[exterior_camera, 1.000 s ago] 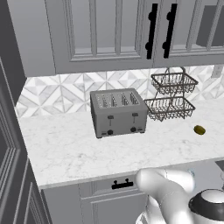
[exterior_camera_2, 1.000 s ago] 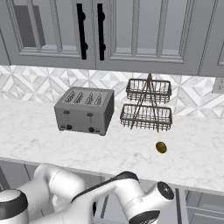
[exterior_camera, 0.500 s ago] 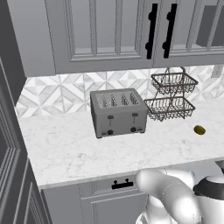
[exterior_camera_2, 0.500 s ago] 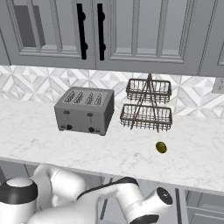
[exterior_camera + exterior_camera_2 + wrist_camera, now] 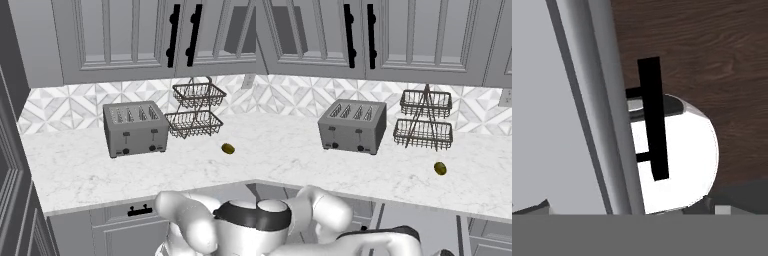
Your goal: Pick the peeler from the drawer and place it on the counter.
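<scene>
On the counter (image 5: 75, 170) a grey toaster (image 5: 134, 129) stood near the middle, with a two-tier wire basket rack (image 5: 195, 110) just beside it and a small olive-green lump (image 5: 228, 148) lying apart toward the front edge. From my hand I looked along a grey drawer front (image 5: 557, 120) with its black bar handle (image 5: 653, 117) against dark wood floor (image 5: 712, 55). I could not find the peeler, nor tell whether my fingers were spread or closed.
</scene>
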Controlling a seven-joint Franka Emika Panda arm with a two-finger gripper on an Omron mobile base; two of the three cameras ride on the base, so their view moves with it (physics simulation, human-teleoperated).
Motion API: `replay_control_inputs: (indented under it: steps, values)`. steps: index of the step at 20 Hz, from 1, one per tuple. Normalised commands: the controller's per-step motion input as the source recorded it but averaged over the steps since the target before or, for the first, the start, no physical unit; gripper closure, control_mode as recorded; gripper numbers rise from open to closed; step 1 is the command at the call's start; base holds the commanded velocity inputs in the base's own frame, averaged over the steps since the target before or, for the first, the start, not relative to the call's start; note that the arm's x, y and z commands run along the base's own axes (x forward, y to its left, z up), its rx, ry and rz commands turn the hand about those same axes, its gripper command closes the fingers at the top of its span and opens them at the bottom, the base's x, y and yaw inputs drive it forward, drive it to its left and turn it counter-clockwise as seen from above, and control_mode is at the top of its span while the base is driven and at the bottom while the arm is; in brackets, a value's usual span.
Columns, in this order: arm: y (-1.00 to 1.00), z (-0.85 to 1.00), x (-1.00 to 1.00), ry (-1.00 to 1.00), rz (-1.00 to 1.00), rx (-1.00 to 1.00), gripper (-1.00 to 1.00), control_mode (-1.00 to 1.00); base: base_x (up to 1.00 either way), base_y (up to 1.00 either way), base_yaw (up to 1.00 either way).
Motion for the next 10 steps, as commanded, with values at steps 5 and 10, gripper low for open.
replay_control_inputs:
  steps: [5,10]
  values:
    - [-0.04,0.05,-0.91,-0.1,-0.08,0.0,-1.0,-1.0,0.0,0.0,0.0]
    - [0.14,0.99,0.08,-0.09,-0.23,0.0,-1.0,-1.0,0.0,0.0,0.0]
